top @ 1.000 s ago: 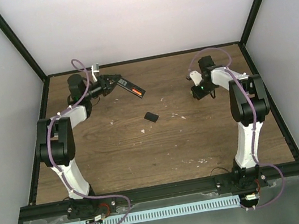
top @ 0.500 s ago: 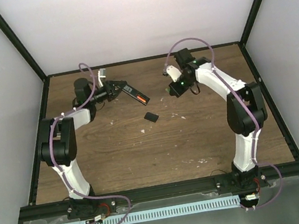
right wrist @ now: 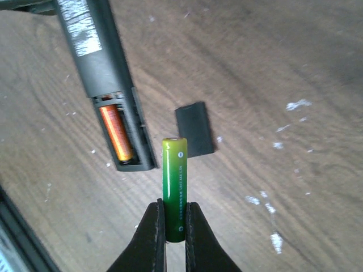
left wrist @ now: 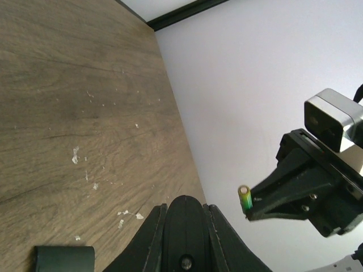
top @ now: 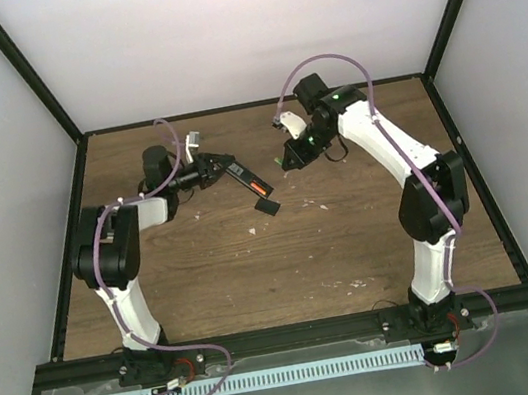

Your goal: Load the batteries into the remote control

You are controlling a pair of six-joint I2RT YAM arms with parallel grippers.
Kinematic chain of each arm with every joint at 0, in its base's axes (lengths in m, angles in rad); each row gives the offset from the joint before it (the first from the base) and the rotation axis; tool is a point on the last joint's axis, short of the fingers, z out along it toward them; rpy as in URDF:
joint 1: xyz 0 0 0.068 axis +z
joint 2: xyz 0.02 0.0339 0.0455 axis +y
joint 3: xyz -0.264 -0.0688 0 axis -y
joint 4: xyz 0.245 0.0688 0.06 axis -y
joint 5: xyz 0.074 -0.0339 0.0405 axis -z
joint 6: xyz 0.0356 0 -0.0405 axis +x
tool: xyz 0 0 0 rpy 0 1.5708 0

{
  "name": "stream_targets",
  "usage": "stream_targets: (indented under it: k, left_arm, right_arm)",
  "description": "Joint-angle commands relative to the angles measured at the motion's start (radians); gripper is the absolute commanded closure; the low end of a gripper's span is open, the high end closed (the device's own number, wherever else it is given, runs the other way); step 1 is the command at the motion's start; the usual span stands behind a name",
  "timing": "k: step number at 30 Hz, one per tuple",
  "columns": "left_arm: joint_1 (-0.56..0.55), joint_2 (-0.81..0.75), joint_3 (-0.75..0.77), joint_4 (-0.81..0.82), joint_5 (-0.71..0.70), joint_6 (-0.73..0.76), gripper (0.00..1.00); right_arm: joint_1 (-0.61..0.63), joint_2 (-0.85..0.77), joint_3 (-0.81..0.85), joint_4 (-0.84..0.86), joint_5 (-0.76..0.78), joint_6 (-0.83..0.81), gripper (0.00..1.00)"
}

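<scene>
Battery (right wrist: 174, 170) in right pincer (right wrist: 174, 207), remote control (right wrist: 105, 73) in left pincer (left wrist: 185, 226), label (right wrist: 84, 27) print unreadable

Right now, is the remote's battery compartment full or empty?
Half full: one orange battery lies in the open compartment of the remote control; the slot beside it is bare.

right gripper (top: 284, 161) with battery (right wrist: 174, 187) moved left toward remote control (top: 247, 178), remote control swung nearer cover (top: 268, 207), perhaps overlapping

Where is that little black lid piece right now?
In the overhead view, the black lid lies flat on the wooden table near its middle, close by the open end of the remote control that the left pincer holds.
</scene>
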Motion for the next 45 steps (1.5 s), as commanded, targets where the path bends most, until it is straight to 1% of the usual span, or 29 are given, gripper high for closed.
stream_targets:
  k: [1,6,13,18,24,45]
  left_arm:
    - [-0.017,0.014,-0.021,0.052,0.022,0.023,1.00]
    - [-0.026,0.009,-0.035,0.052,0.001,0.028,1.00]
    - [-0.041,0.012,-0.070,0.155,-0.019,-0.051,1.00]
    - [-0.049,0.017,-0.089,0.225,-0.034,-0.106,1.00]
    - [-0.053,0.016,-0.096,0.227,-0.034,-0.116,1.00]
    - [-0.061,-0.004,-0.119,0.227,-0.054,-0.133,1.00]
  right_arm:
    - [0.053,0.004,0.043,-0.081,-0.060,0.046,0.99]
    - [0.103,0.032,0.056,-0.103,-0.056,0.061,0.99]
    - [0.111,0.072,0.106,-0.152,-0.047,0.087,0.99]
    - [0.112,0.081,0.107,-0.163,-0.038,0.097,0.99]
    - [0.123,0.083,0.090,-0.161,-0.045,0.093,0.99]
    - [0.144,0.098,0.021,-0.150,0.005,0.085,0.99]
